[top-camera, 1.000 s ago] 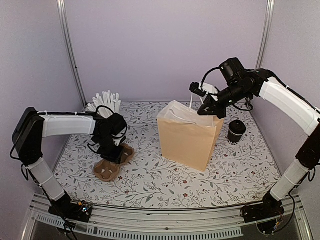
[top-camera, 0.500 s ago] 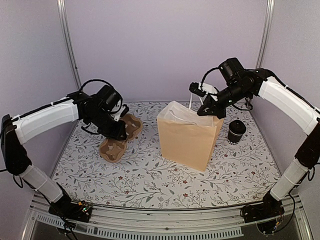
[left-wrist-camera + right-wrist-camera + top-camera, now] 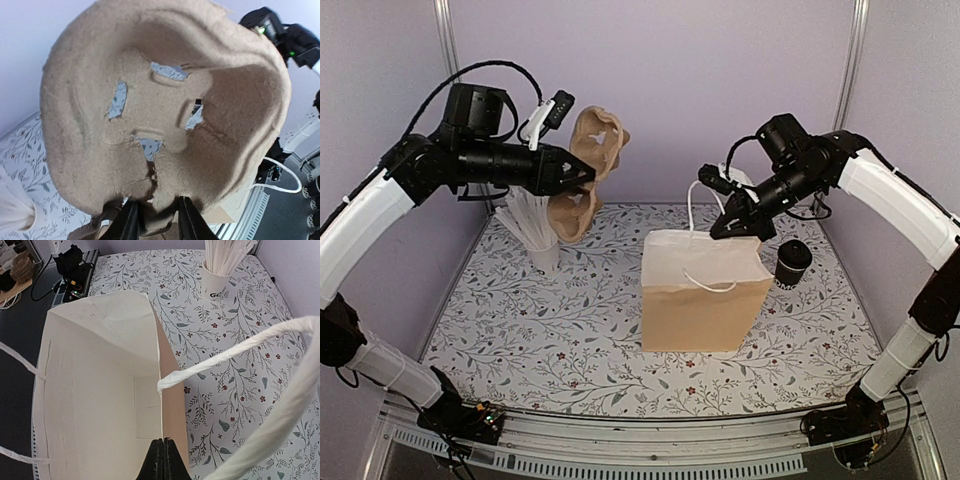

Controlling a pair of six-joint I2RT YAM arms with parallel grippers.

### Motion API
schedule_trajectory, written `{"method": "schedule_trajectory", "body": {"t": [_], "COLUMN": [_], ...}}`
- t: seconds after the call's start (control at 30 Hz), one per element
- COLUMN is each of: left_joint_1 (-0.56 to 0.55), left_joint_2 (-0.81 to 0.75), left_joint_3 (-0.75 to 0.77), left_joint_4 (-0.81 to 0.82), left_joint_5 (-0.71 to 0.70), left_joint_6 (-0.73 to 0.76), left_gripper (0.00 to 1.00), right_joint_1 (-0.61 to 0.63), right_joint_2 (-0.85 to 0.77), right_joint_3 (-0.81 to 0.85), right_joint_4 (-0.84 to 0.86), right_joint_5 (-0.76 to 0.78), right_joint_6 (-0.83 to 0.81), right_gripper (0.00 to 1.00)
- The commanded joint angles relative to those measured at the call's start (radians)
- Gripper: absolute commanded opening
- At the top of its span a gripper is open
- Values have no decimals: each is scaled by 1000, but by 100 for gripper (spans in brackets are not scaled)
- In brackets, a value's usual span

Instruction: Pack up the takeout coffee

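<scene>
The takeout coffee (image 3: 792,263), a small black cup with a black lid, stands on the table right of the brown paper bag (image 3: 705,300). My right gripper (image 3: 732,224) is shut on the bag's back rim (image 3: 161,390), holding it open; the white inside shows in the right wrist view. My left gripper (image 3: 582,176) is shut on the brown pulp cup carrier (image 3: 588,170) and holds it high above the table at the back left. The carrier (image 3: 165,105) fills the left wrist view, pinched between the fingers (image 3: 131,222).
A white cup of white sticks (image 3: 542,235) stands at the back left under the raised carrier; it also shows in the right wrist view (image 3: 220,270). The bag's white cord handles (image 3: 240,352) hang loose. Walls enclose the floral table (image 3: 570,330).
My left arm has lifted the carrier from the table up high and to the right. The bag has shifted and now stands squarer and more open under my right gripper.
</scene>
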Motion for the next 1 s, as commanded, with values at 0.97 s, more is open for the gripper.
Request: {"method": "schedule_trajectory", "body": {"t": [0.97], "left_joint_1": [-236], "left_joint_2": [255], "left_joint_3": [-14], "left_joint_4": [468], "left_joint_5": [409], "left_joint_6": [122], "left_gripper": [29], "right_joint_1": [11], "right_joint_2": [94], "right_joint_3": [110], "right_joint_4": [-61], "right_joint_5": [-137], "right_joint_6": [21], "right_gripper": [0]}}
